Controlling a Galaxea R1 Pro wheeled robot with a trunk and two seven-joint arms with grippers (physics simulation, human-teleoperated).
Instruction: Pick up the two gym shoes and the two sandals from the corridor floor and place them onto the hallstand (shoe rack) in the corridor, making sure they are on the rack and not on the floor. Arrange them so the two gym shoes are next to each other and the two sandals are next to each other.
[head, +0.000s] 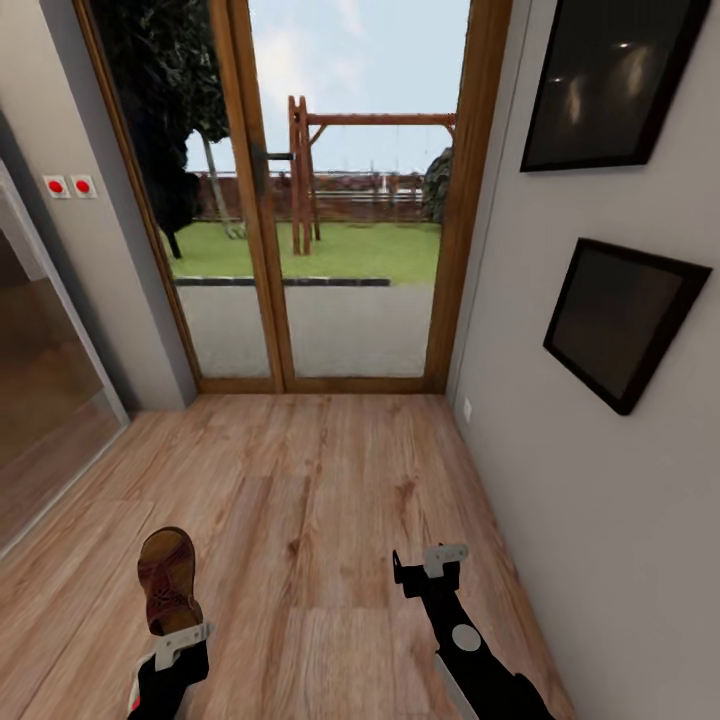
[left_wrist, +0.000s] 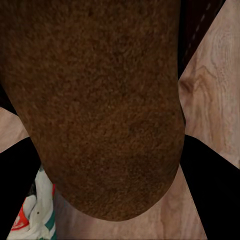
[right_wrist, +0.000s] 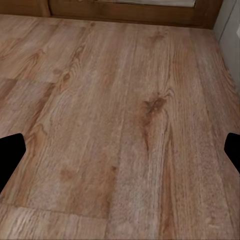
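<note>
one sandal (head: 168, 580) held, one gym shoe (left_wrist: 35, 212)

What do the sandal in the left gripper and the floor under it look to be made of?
Sandal: apparently brown leather or suede, matte; the left wrist view shows a fine grainy nap on its surface. It is a render, so this stays a guess. Floor: light brown wood-look planks with grain lines and knots, and a faint sheen; solid wood or laminate cannot be told.
</note>
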